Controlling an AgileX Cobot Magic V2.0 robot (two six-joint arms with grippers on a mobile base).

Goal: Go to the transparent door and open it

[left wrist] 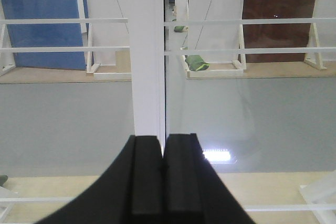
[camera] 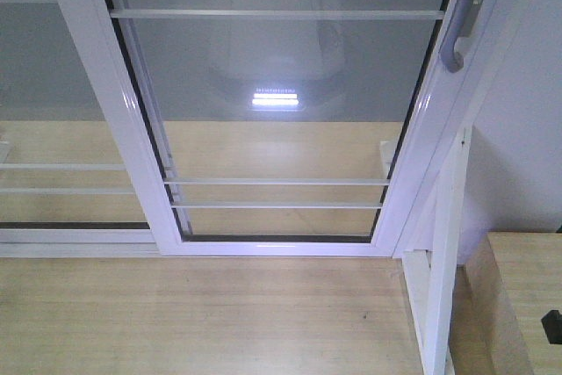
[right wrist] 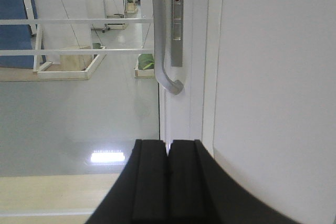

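Right wrist-mounted view: the transparent door [right wrist: 79, 108] seems closed, just ahead. Your right gripper [right wrist: 168, 153] and left gripper [left wrist: 163, 148] have fingers pressed together. Probably heavy, fragile glass; take the curved grey handle [right wrist: 157, 24].

Pale wood floor [camera: 202, 313] lies near, glossy grey floor [left wrist: 79, 124] beyond it, carrying a bright light reflection [camera: 276, 98]; blue door [left wrist: 44, 24] far left, brown door [left wrist: 278, 19] far right.

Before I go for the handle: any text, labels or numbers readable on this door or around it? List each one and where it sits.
None readable.
The transparent door, its bars and its frame carry no lettering in any view.
The lock plate beside the grey pull handle shows a small red mark and faint shapes, too small to read as text.
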